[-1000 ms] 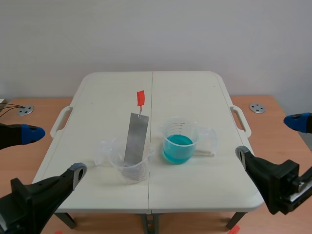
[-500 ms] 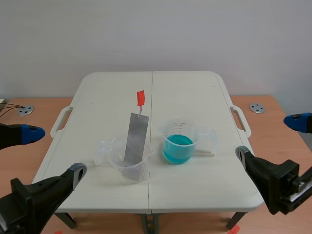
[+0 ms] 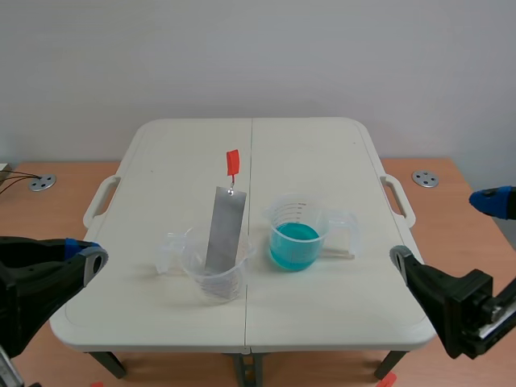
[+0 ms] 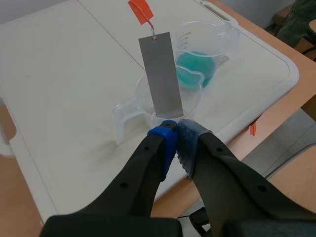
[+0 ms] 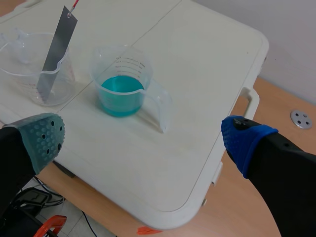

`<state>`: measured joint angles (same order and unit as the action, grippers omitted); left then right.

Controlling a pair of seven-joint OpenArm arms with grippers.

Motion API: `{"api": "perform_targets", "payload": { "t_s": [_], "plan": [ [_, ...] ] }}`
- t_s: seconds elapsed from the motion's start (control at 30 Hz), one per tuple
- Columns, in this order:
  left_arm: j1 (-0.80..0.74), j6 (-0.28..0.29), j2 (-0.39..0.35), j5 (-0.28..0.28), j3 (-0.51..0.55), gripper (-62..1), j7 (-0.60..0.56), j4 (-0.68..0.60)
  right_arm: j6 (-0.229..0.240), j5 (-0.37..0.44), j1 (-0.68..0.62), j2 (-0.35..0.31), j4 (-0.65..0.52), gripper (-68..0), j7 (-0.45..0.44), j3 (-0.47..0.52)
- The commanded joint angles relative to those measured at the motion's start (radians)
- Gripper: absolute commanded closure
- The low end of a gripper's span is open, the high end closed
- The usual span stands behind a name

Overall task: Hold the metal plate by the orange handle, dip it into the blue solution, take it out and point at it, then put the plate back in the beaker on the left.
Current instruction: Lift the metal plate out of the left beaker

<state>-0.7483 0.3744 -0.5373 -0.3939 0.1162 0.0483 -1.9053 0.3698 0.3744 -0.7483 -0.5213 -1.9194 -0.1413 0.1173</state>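
One blue-solution beaker [image 5: 122, 74] bears unreadable scale print; left end effector [image 4: 176, 131] clenched empty, right end effector [image 5: 143, 139] spread open.

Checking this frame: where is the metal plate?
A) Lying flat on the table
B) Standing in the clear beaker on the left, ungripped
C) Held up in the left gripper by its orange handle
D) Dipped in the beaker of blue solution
B: the metal plate leans inside the clear beaker with its orange handle free, and the left gripper is shut on nothing short of that beaker.
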Motion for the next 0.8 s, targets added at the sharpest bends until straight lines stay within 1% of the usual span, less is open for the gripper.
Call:
{"api": "perform_targets", "payload": {
  "t_s": [0.0, 0.07, 0.3, 0.37, 0.43, 0.5, 0.57, 0.77],
  "plan": [
    [-0.008, 0.002, 0.005, 0.002, 0.007, -1.5, -0.011, -0.005, -0.004, 0.011, 0.001, -0.002, -0.013, -66.3, -0.016, 0.006],
    [-0.024, 0.002, 0.005, 0.017, 0.018, -1.5, 0.002, -0.005, -0.004, 0.011, 0.001, -0.002, -0.013, -66.3, -0.016, 0.006],
    [-0.170, 0.001, 0.005, 0.017, 0.089, -1.5, -0.002, -0.005, -0.002, 0.011, 0.020, -0.002, -0.013, -66.3, -0.009, 0.006],
    [-0.227, 0.001, 0.005, 0.021, 0.114, -1.5, -0.002, -0.005, 0.005, 0.014, 0.020, -0.002, -0.013, -66.3, -0.012, 0.006],
    [-0.282, 0.001, 0.005, 0.039, 0.135, -1.5, 0.004, -0.005, 0.018, 0.016, 0.028, -0.002, -0.013, -66.3, -0.011, 0.006],
    [-0.332, 0.001, 0.005, 0.073, 0.143, -1.5, 0.010, 0.003, 0.019, 0.016, 0.041, -0.002, -0.013, -66.3, -0.011, -0.001],
    [-0.371, 0.003, 0.005, 0.101, 0.142, -1.5, 0.020, 0.028, 0.019, 0.015, 0.057, -0.002, -0.012, -66.3, -0.010, -0.013],
    [-0.403, 0.005, 0.005, 0.131, 0.120, -1.5, 0.031, 0.160, 0.019, 0.023, 0.119, -0.002, 0.010, -66.3, 0.003, -0.069]
  ]
}}
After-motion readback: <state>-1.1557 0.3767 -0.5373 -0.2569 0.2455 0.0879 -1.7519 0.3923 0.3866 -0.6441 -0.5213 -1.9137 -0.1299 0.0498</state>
